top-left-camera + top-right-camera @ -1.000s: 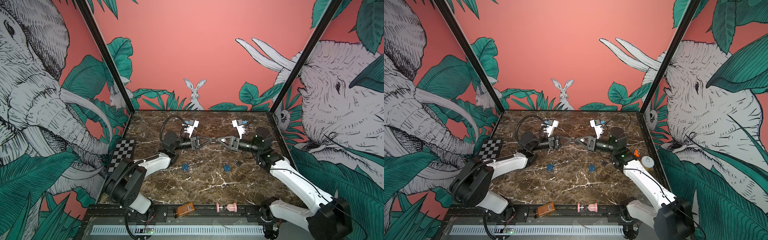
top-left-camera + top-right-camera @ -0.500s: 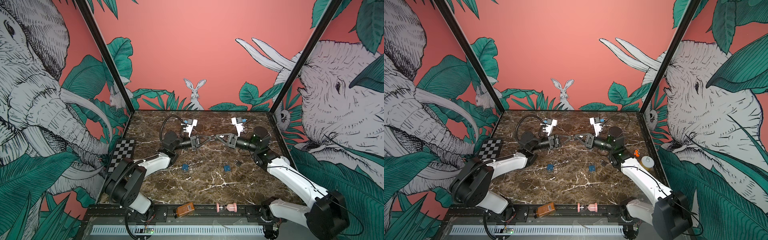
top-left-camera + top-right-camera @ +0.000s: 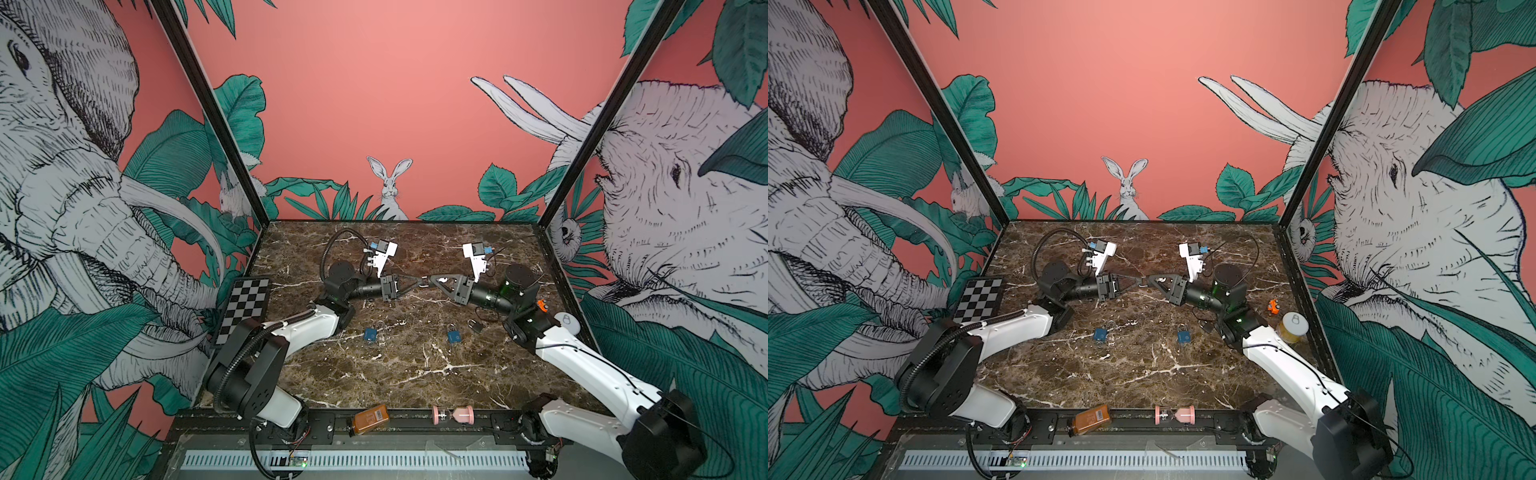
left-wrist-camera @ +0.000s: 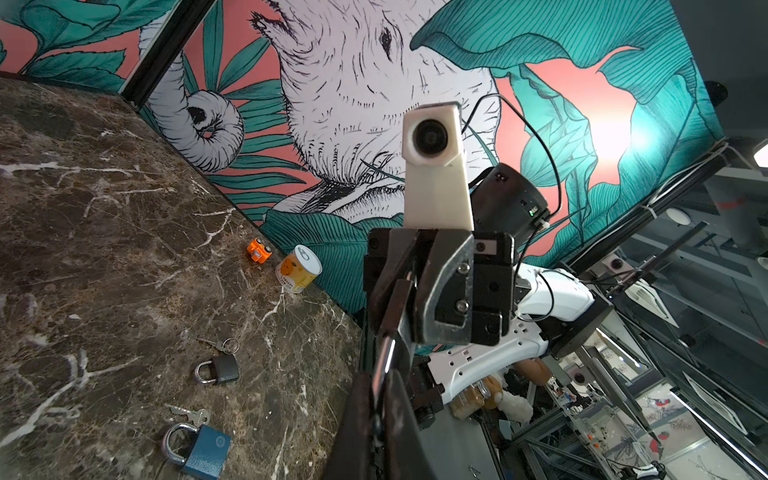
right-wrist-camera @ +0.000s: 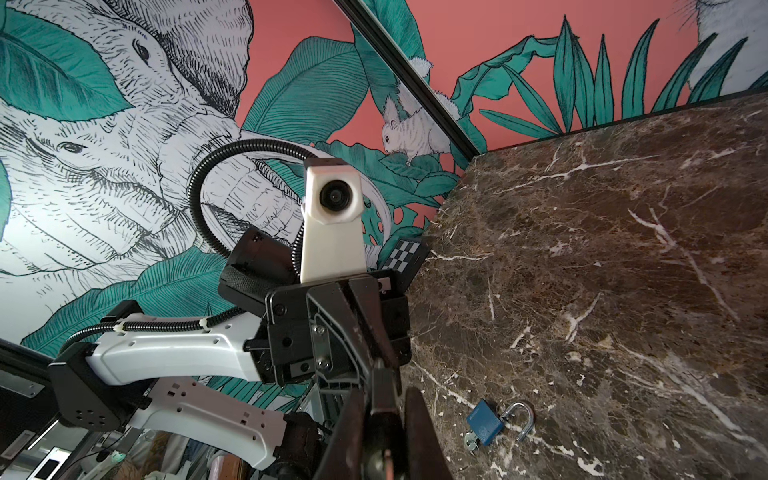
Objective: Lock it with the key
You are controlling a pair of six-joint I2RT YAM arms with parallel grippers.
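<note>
Hiding between two sets of fingertips, a small silvery metal piece [image 3: 424, 283] is too tiny in both top views to tell whether it is a key or part of a lock. In the left wrist view it shows only as a thin bright strip [image 4: 385, 357].

The left gripper [image 3: 417, 282] is clamped tight on that piece, held above the middle of the table. The right gripper [image 3: 433, 279] meets it tip to tip, fingers drawn nearly together on the same piece.

On the dark brown marble tabletop [image 3: 415, 365] lie a black-and-white checkerboard card [image 3: 245, 307], a blue padlock [image 3: 370, 334] with its shackle raised, a second blue padlock [image 3: 454, 337] and a dark grey padlock [image 3: 477, 326]. Loose keys [image 4: 189, 413] lie beside the second one. Coral walls printed with elephants and green leaves enclose three sides.
</note>
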